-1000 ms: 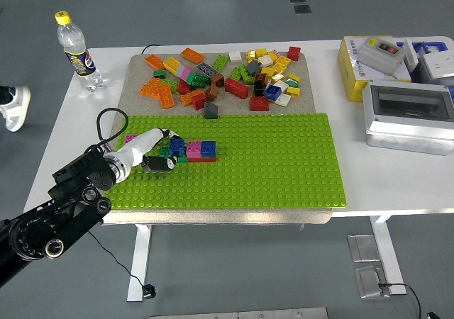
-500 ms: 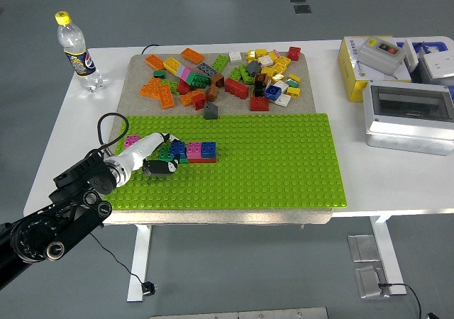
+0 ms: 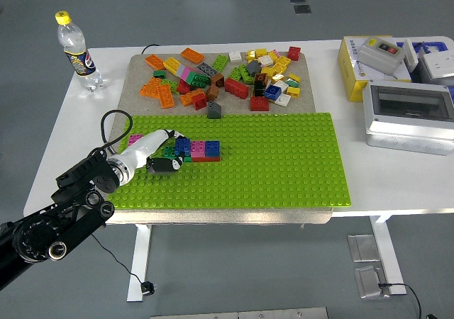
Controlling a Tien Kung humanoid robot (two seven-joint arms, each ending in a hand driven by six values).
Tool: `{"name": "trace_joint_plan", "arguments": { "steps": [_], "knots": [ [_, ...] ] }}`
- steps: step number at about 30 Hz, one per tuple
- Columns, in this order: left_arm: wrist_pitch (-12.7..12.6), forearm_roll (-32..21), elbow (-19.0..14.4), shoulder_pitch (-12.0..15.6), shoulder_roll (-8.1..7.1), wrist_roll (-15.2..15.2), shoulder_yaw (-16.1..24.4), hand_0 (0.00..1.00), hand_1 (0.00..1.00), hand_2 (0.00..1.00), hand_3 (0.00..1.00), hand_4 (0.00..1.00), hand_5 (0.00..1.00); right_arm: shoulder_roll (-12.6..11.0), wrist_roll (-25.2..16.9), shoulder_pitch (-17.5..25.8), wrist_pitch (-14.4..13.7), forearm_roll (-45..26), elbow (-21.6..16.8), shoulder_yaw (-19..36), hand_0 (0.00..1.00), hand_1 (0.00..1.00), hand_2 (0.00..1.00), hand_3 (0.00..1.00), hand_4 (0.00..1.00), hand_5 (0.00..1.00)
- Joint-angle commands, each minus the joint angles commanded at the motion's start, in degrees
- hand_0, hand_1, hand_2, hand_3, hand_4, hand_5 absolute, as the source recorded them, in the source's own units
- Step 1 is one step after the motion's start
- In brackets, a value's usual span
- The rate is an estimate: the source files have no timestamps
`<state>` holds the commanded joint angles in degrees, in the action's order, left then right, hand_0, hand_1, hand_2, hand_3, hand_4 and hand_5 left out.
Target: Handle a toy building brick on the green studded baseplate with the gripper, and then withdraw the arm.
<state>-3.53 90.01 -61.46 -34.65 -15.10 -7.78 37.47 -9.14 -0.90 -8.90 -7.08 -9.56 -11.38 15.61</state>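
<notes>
The left robot hand (image 3: pixel 164 159) is reaching in from the near left corner over the green studded baseplate (image 3: pixel 284 163), which is lying on a grey mat (image 3: pixel 138 71) on the white table (image 3: pixel 64 120). Its white and black fingers are closing around the left end of a short row of bricks (image 3: pixel 200 149) that is sitting on the baseplate's left part, blue, pink and blue across the top with red showing underneath; I am judging it to be pinching a small green brick (image 3: pixel 169 151) at that end, though the fingers are hiding most of it and I cannot be sure how firm the hold is. The arm is coming in low and from the side, probably so the fingertips can press the piece against its neighbours rather than knock the row. On the far part of the mat a loose heap of spare bricks (image 3: pixel 234 71) is waiting, orange ones to the left, yellow and red to the right, kept off the studs so the plate is free for building. A water bottle (image 3: pixel 76 52) is standing at the far left of the table, and grey and yellow boxes (image 3: pixel 404 99) are sitting close together on the right. The right robot hand is not showing anywhere.
</notes>
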Motion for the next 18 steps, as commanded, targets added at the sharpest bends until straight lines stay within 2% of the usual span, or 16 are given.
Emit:
{"name": "trace_joint_plan", "arguments": {
  "steps": [11, 18],
  "knots": [
    [0.24, 0.07, 0.98, -0.31, 0.23, -0.2, -0.93, 0.998, 0.955, 0.957, 0.575, 0.397, 0.249, 0.07, -0.04, -0.04, 0.03, 0.03, 0.0, 0.08, 0.71, 0.701, 0.754, 0.721, 0.528, 0.737],
    [-0.45, 1.25, 1.47, -0.46, 0.39, -0.34, -1.01, 0.998, 0.954, 0.957, 0.575, 0.395, 0.248, 0.06, -0.03, -0.14, 0.07, -0.06, 0.01, -0.02, 0.71, 0.701, 0.754, 0.721, 0.528, 0.737]
  ]
}}
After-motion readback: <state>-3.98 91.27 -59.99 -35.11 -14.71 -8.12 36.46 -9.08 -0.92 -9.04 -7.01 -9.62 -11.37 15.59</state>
